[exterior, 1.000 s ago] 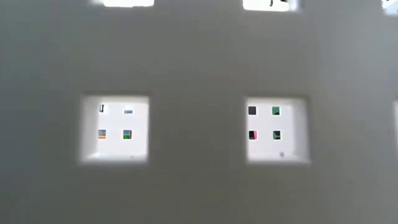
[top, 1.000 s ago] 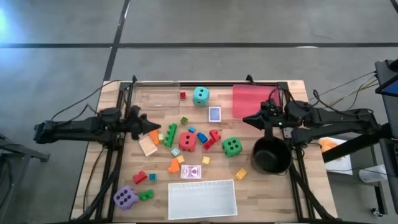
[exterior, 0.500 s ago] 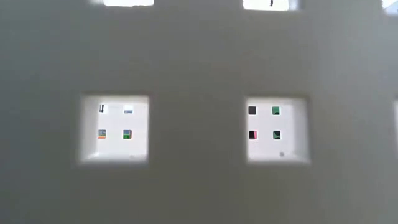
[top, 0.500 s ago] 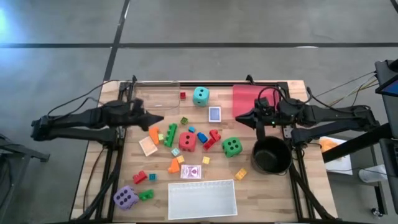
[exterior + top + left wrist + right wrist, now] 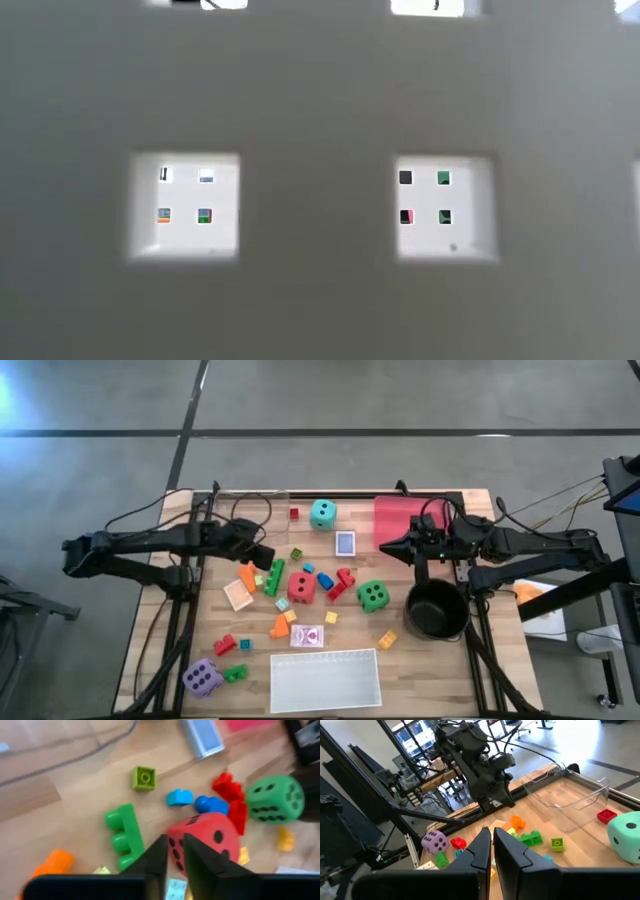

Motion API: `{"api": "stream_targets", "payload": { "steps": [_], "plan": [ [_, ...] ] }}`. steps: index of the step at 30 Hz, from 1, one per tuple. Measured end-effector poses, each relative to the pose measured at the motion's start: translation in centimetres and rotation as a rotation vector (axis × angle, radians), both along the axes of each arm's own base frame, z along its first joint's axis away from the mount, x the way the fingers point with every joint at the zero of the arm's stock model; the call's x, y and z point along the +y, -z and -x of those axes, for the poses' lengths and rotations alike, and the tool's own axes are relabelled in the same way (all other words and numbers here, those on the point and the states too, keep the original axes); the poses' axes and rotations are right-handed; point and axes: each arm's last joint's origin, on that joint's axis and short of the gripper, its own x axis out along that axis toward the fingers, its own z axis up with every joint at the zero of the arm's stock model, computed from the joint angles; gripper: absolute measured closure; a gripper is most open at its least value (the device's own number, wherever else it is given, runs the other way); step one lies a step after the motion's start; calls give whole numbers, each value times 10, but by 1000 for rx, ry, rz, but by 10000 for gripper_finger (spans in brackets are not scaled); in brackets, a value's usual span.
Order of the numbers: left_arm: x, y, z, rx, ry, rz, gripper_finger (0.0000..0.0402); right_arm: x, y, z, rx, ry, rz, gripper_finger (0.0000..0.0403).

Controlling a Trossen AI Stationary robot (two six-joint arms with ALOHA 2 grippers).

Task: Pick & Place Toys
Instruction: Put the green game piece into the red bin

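Note:
The toys lie scattered across the middle of the table. A red die and a green die sit among several small blocks. A teal die is at the far side and a purple die at the near left. A blue card lies flat. My left gripper hangs tipped down over the table, left of a long green block and the red die; its fingers stand slightly open on nothing. My right gripper is shut, empty and level, above the table beside the pink tray.
A black pot stands at the right, with a pink tray behind it. A clear tray sits at the far left and a white tray at the near edge. The white tray's holed wall fills the low view.
My left gripper has moved toward the table's right, out over the toys, and has tipped its fingers steeply down. My right gripper has crept a little toward the table's middle. No toy has moved.

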Motion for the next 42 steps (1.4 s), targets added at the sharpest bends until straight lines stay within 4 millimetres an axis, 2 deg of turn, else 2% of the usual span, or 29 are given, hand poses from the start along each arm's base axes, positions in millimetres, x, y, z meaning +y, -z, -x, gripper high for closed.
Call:
{"api": "stream_targets", "payload": {
  "steps": [8, 12, 19, 26, 34, 42],
  "plan": [
    [3, 20, -17, 75, 13, 41, 186, 0, 2, -3, 14, -1, 2, 385],
    [4, 28, -22, 109, 15, 59, 147, 0, 4, -4, 25, -2, 5, 385],
    [4, 42, -29, 166, 40, 117, 142, 0, 4, -5, 24, -1, 1, 385],
    [4, 43, -28, 176, 46, 133, 142, 0, 1, -6, -9, 2, -18, 385],
    [4, 45, -27, 204, 43, 145, 142, 0, -5, -6, -77, 18, -143, 385],
    [7, 69, -35, 321, 13, 170, 142, 0, -7, -6, -81, 19, -160, 385]
  ]
}}
